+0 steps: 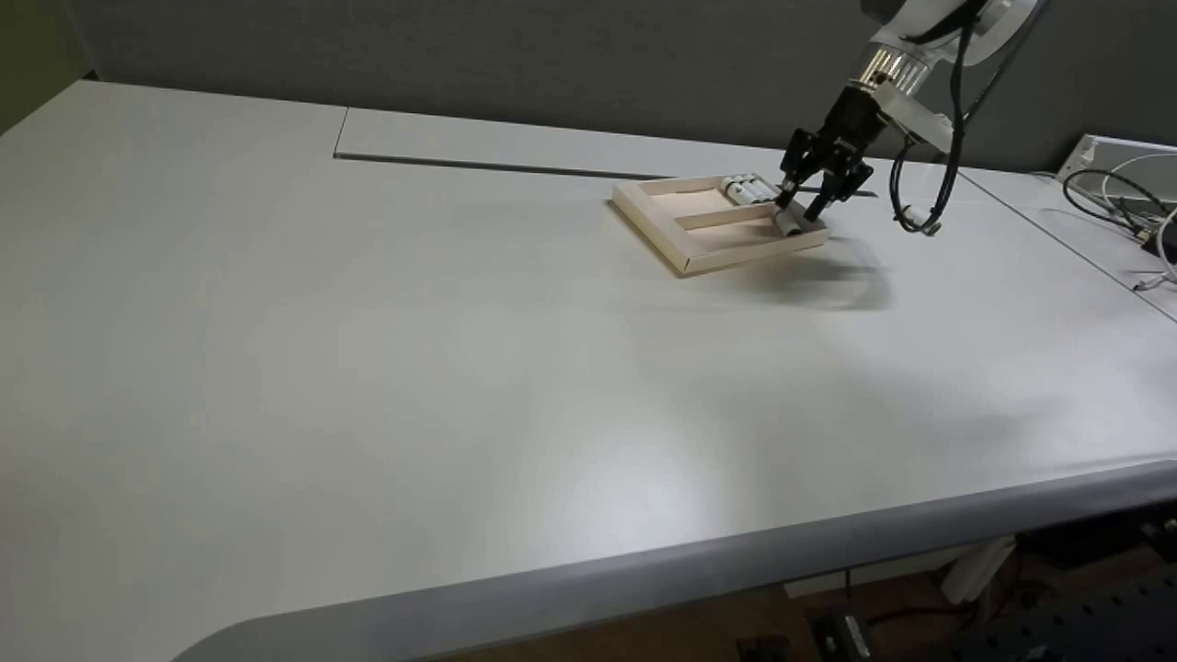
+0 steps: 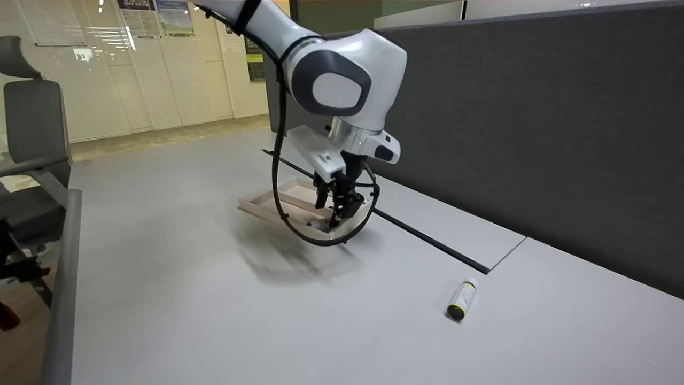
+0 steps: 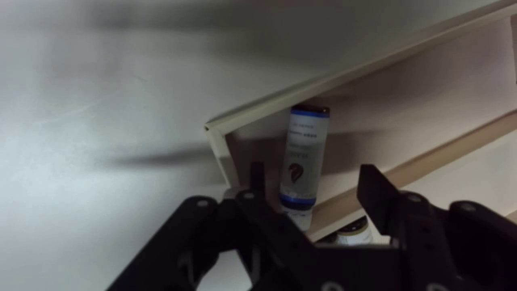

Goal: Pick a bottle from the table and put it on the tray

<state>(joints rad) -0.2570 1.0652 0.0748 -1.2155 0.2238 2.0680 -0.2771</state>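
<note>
The tray (image 1: 639, 223) of light wood has a raised rim and a divider; it also shows in the wrist view (image 3: 258, 111). A whitish bottle (image 3: 305, 149) with blue bands and a dark end lies in one compartment near the tray's corner; in an exterior view it is small and partly covered (image 1: 788, 223). My gripper (image 3: 313, 165) is open over it, fingers on either side with gaps, in both exterior views (image 1: 799, 208) (image 2: 327, 214) low at the tray. A look-alike bottle (image 2: 461, 300) lies on the table outside the tray, with yellow-green bands and a dark end.
Several white bottles (image 1: 747, 189) lie in the tray's other compartment. A dark strip (image 2: 433, 241) runs along the table near the grey partition (image 2: 513, 133). The arm's cable (image 2: 278, 176) hangs in a loop by the gripper. Loose cables (image 1: 1126, 207) lie at the table's side.
</note>
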